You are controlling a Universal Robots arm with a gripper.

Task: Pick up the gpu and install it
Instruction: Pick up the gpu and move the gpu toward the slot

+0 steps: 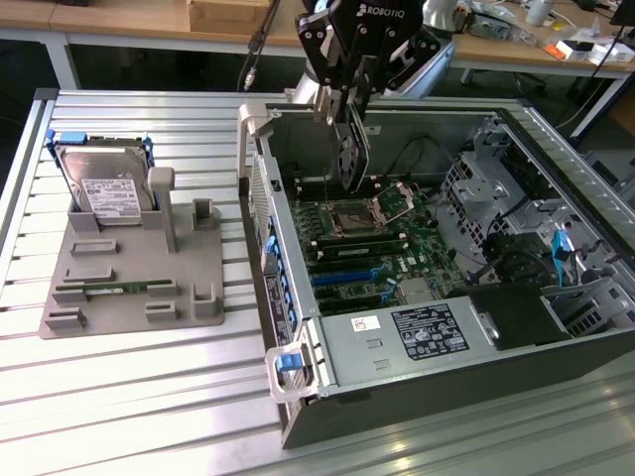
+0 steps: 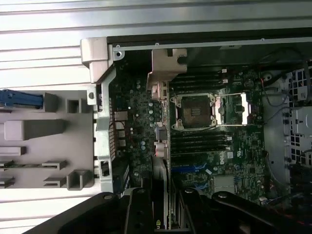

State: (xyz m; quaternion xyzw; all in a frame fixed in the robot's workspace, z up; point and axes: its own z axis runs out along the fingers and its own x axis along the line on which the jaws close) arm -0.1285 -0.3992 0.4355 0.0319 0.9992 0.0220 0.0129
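Gpu point(image 1: 353, 157): judged light, stiff and thin, with fragile components. Best held by its top edge, clear of the contacts. Fingers point(image 2: 140, 210) are part-closed, clamped on that edge. The card hangs on edge over the open case point(image 1: 446, 389), at 12 o'clock of the socket point(image 1: 353, 214) in the exterior view, not seated. Arm reaches in from 12 o'clock, wrist pointing straight down.
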